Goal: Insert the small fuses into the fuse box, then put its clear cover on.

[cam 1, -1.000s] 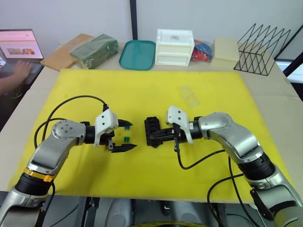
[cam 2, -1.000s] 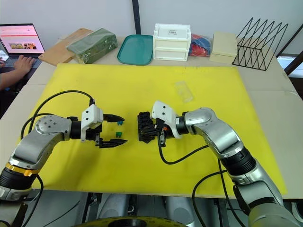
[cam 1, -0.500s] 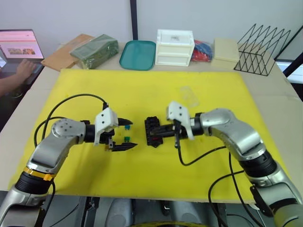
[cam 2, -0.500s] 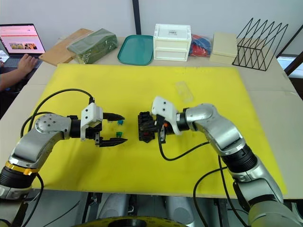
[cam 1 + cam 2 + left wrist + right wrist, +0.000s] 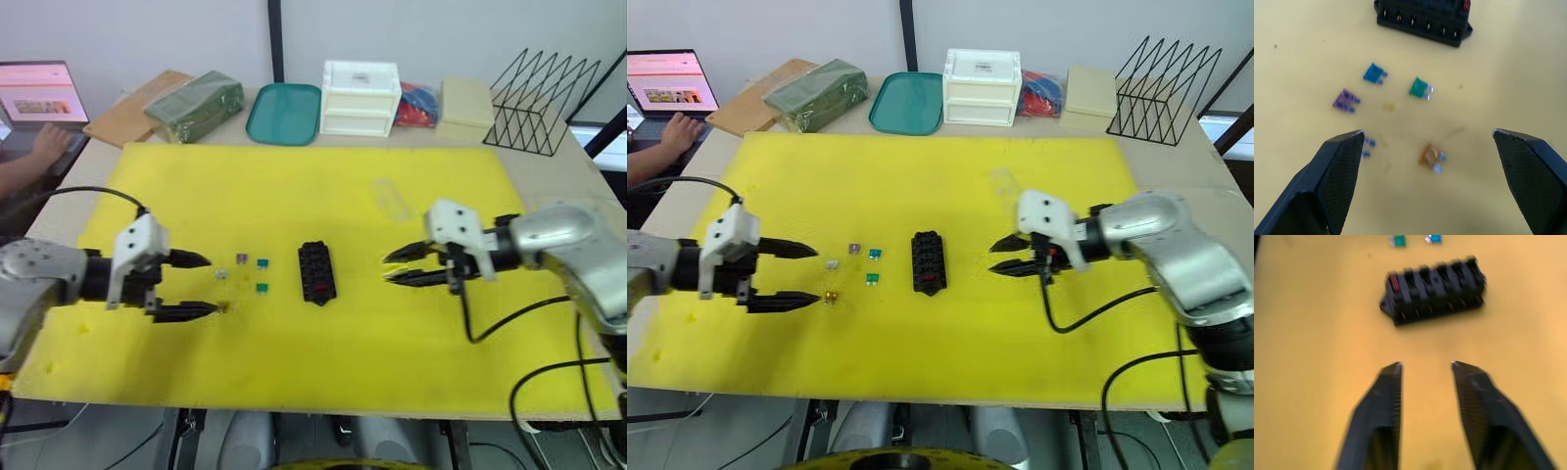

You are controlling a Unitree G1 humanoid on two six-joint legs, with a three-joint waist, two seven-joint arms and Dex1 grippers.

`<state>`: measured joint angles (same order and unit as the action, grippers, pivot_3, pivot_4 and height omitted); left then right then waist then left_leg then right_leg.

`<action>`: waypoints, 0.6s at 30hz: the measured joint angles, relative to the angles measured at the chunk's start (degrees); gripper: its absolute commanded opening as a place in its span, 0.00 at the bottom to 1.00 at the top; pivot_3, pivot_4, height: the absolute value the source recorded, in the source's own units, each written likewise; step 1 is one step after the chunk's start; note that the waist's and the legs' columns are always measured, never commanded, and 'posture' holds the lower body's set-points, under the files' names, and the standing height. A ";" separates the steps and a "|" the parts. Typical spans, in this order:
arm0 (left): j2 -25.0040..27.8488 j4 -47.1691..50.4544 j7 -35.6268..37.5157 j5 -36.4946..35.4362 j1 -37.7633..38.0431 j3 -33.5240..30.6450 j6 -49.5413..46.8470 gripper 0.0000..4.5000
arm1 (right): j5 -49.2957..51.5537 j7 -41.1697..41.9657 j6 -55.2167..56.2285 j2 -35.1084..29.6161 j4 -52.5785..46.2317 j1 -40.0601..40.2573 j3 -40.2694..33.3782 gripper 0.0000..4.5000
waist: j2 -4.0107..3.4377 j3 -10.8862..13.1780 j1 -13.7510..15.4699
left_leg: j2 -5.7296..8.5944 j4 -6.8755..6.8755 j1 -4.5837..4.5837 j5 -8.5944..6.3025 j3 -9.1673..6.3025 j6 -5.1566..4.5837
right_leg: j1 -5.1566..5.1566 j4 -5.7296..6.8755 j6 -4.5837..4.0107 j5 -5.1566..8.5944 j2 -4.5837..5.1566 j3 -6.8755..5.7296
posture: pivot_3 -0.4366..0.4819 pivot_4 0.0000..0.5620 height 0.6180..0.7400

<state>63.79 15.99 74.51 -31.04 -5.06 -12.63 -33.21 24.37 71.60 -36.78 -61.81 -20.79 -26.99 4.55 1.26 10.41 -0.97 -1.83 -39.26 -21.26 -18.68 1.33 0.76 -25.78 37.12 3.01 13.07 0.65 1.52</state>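
From the head views, the fuse box (image 5: 928, 261) sits mid-mat on the desk, one red fuse (image 5: 930, 288) already seated. The clear cover (image 5: 1004, 184) lies toward the far edge. The left gripper (image 5: 798, 274) hovers wide open; the right gripper (image 5: 1007, 255) is narrower and empty.

The left wrist view shows the loose fuses: purple (image 5: 1345, 101), teal (image 5: 1373, 73), green (image 5: 1419, 88), orange (image 5: 1430, 155). They look light, stiff and slippery, best pinched across the plastic body, blades free.

The right wrist view faces the box.
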 measured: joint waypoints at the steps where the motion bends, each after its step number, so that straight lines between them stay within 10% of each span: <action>1: 0.73 -0.12 0.48 0.01 1.42 -1.41 0.01 1.00 | -0.02 0.69 0.47 -1.25 0.65 1.13 -1.11 0.71 | 0.00 0.00 0.04 | 0.00 0.00 -0.01 0.00 0.00 0.00 | 0.00 -0.01 -0.01 0.01 -0.01 0.00 | 0.48 0.27 1.00; 5: 2.57 -3.03 3.77 1.26 7.99 -7.49 3.18 1.00 | -1.46 2.41 4.00 -6.03 4.12 7.37 -5.60 1.00 | 0.00 0.00 0.11 | 0.00 0.01 -0.03 0.00 0.06 0.00 | -0.03 -0.03 -0.01 0.02 0.01 0.01 | 0.48 0.27 1.00; 18: 3.39 -10.85 6.45 5.44 9.32 -10.22 9.97 1.00 | -4.29 1.75 9.33 -7.71 8.59 11.61 -10.04 1.00 | -0.03 0.02 0.15 | -0.01 0.01 -0.02 0.00 0.13 0.00 | -0.06 0.00 -0.03 0.03 0.01 0.05 | 0.48 0.27 1.00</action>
<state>67.18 5.14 80.96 -25.60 4.26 -22.85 -23.24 20.08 73.35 -27.44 -69.52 -12.20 -15.38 -5.48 1.23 10.43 -0.82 -1.85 -39.25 -21.28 -18.68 1.46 0.76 -25.85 37.11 2.97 13.10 0.67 1.57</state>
